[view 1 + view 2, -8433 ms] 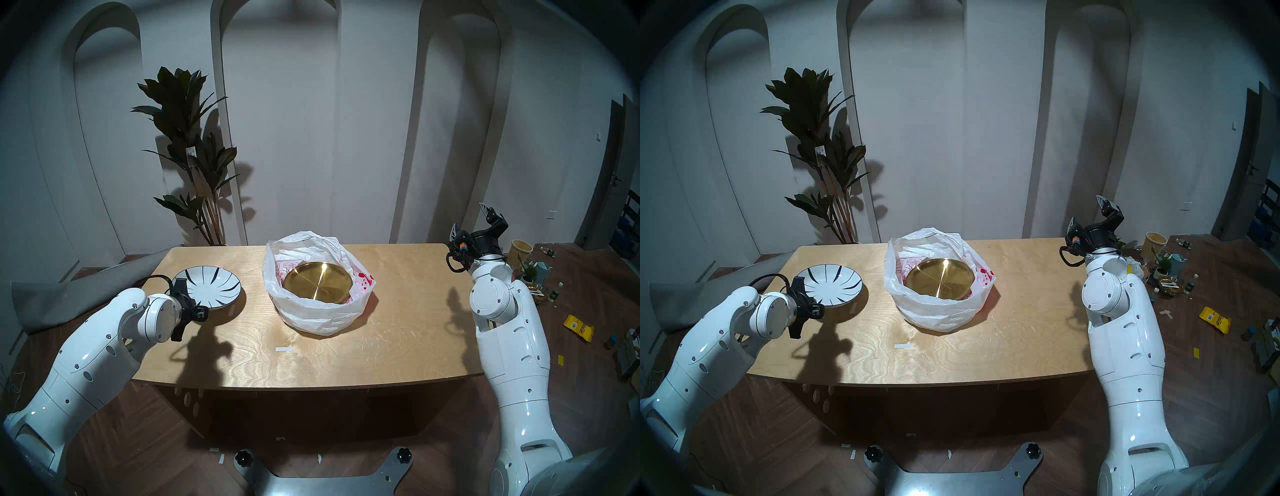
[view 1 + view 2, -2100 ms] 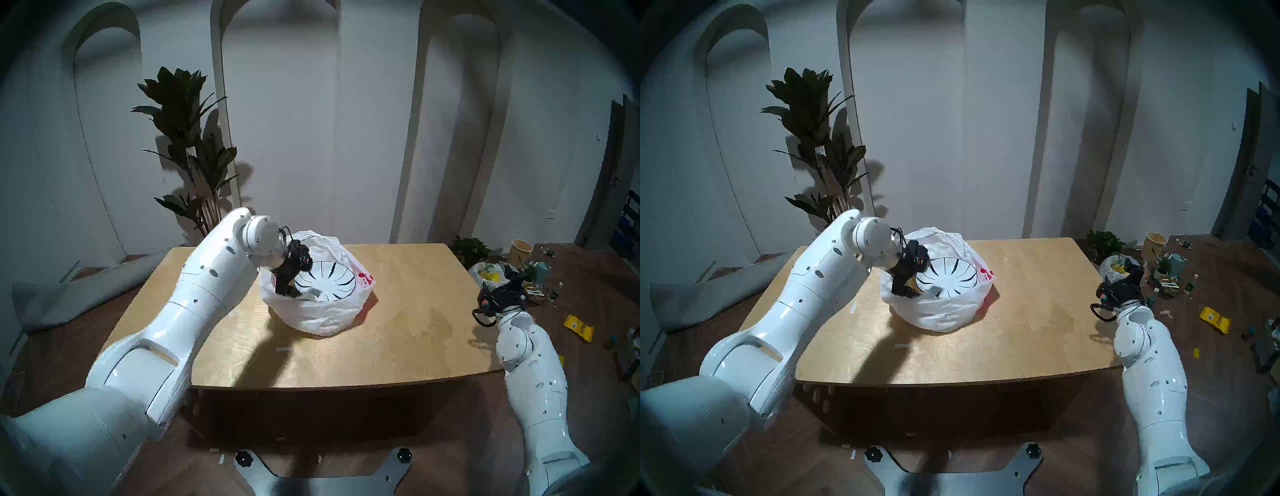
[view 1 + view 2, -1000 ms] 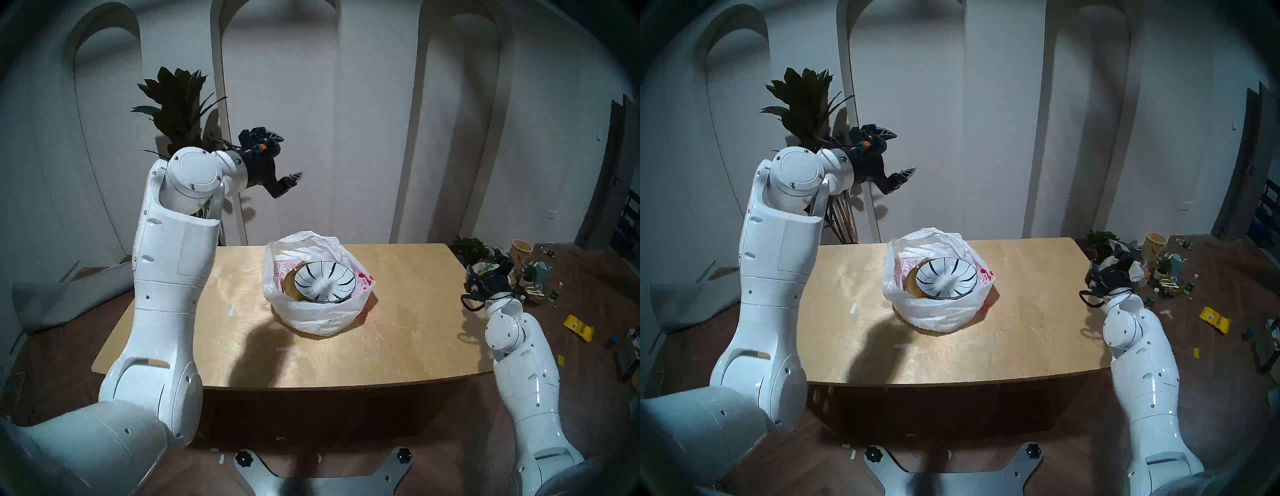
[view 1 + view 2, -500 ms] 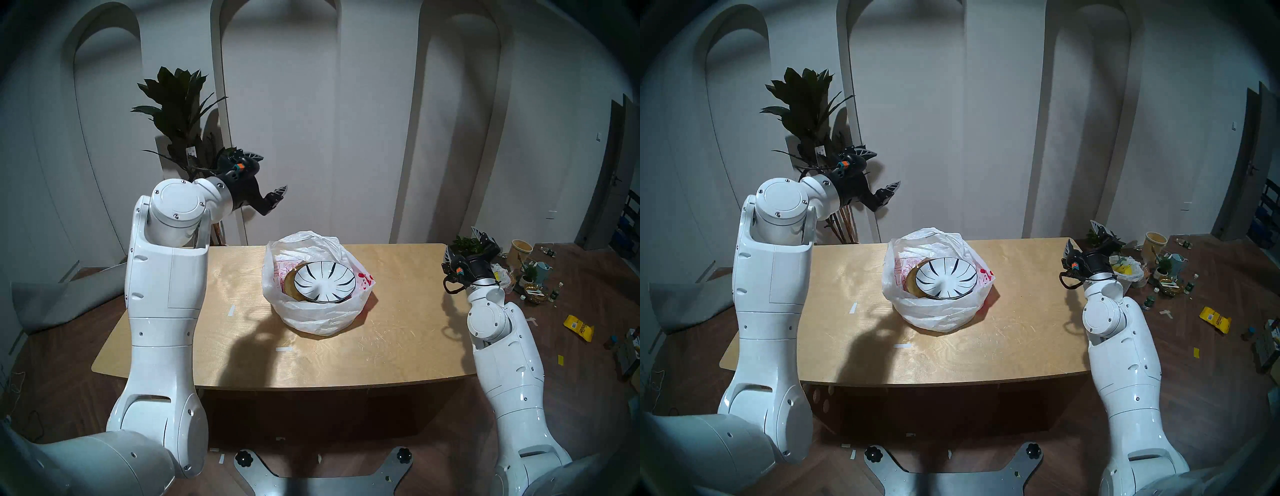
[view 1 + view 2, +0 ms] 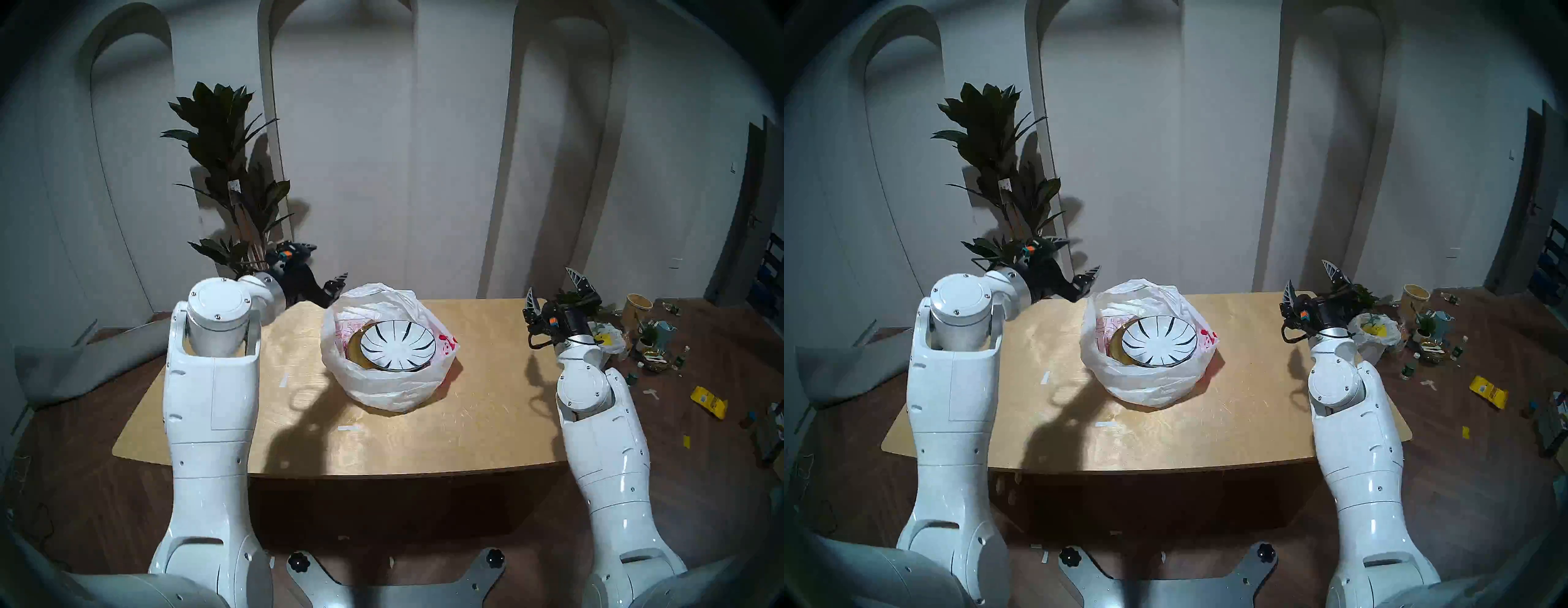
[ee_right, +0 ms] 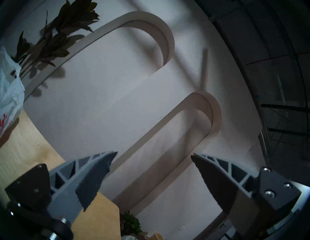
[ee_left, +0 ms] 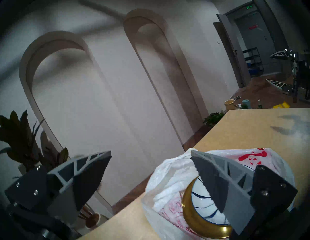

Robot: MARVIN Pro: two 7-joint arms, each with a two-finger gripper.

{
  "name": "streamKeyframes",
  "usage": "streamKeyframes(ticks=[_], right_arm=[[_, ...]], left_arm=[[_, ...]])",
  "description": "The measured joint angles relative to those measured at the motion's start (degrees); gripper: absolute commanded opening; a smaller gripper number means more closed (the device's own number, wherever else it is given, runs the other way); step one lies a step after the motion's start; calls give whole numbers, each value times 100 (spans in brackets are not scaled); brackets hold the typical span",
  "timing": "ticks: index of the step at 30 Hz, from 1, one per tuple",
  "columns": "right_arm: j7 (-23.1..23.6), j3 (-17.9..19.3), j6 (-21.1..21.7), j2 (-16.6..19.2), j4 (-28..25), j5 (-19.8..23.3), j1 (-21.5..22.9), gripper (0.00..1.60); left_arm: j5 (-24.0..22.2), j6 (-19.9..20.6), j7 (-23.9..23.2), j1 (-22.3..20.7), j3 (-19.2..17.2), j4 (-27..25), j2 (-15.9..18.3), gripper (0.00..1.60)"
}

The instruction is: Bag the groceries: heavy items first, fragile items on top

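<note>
The white plastic bag (image 5: pixel 390 382) with red print stands open on the wooden table (image 5: pixel 488 424). The striped white plate (image 5: pixel 398 346) lies in it on top of the gold plate (image 5: pixel 354 356), which shows only as a sliver at the left. My left gripper (image 5: pixel 326 263) is open and empty, just left of the bag's far rim. The left wrist view shows that gripper (image 7: pixel 151 152), the bag (image 7: pixel 167 184), the striped plate (image 7: pixel 201 201) and the gold plate (image 7: pixel 189 212). My right gripper (image 5: pixel 550 282) is open and empty, pointing up over the table's far right corner.
A tall potted plant (image 5: pixel 229 170) stands behind the table's left end. Cups, bottles and a small bag (image 5: pixel 653 339) litter the floor to the right, with a yellow packet (image 5: pixel 708 401). A grey mat (image 5: pixel 85 361) lies on the floor at the left. Tape strips (image 5: pixel 348 428) mark the table.
My left gripper put the striped plate in the bag on the gold plate, rose open, and is now high beside the bag's far rim. My right gripper has sunk a little, pointing up.
</note>
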Motion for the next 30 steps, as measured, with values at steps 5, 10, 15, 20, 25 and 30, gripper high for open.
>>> streamKeyframes(ticks=[5, 10, 15, 20, 25, 30], right_arm=[[-13, 88, -100, -39, -123, 166, -103, 160], [-57, 185, -219, -31, -275, 237, -269, 160], [-134, 263, -360, 11, -466, 247, -477, 160], [-231, 293, -510, 26, -656, 226, -734, 160], [-288, 268, -637, -5, -820, 227, -949, 160], [-331, 96, -818, -111, -1017, 271, -1293, 160]], left_arm=[[-215, 114, 60, 345, -118, -144, -201, 160], [-452, 214, 112, 617, -196, -291, -313, 160], [-725, 312, 160, 863, -242, -450, -374, 160], [-1019, 405, 208, 1097, -258, -621, -397, 160], [-1260, 477, 244, 1283, -229, -762, -398, 160], [-1628, 575, 294, 1563, -90, -987, -380, 160]])
